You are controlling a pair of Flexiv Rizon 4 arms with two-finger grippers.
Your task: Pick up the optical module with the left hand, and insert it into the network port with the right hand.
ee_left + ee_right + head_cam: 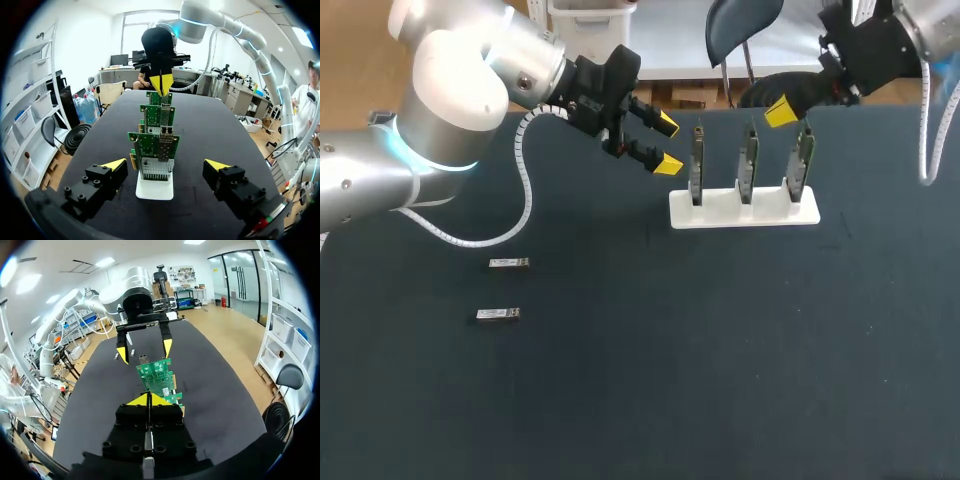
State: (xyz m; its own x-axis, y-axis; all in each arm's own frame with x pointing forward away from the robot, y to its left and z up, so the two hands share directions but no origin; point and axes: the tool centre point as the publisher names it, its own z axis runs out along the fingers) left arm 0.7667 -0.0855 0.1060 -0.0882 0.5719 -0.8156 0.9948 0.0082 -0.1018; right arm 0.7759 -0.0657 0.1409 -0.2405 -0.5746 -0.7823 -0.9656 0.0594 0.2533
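Looking down in the head view, two optical modules lie flat on the dark table [640, 400], one [508, 263] a little behind the other [498, 314], both toward the left side and well apart from both grippers. The left gripper [668, 143] hangs above the table just beside a white stand [720, 212], and its jaws stand apart with nothing between them. Three circuit boards [748, 165] stand upright in a row on the stand. The right gripper [782, 112] is near the top of the rightmost board; I cannot tell if it touches it.

In the left wrist view, the left gripper [165, 165] has its yellow tips wide apart, and the white stand [154, 191] is ahead of it. The circuit boards [152, 145] line up one behind another, the nearest with a silvery port cage [157, 168] low on it. The right gripper [161, 83] is near the top of the farthest board, tips together.

In the right wrist view, the right gripper [149, 400] has its jaws closed together, with nothing seen held between them, just beside the edge of the nearest circuit board [156, 374]. The left gripper [144, 349] faces it from beyond the boards, fingers spread.
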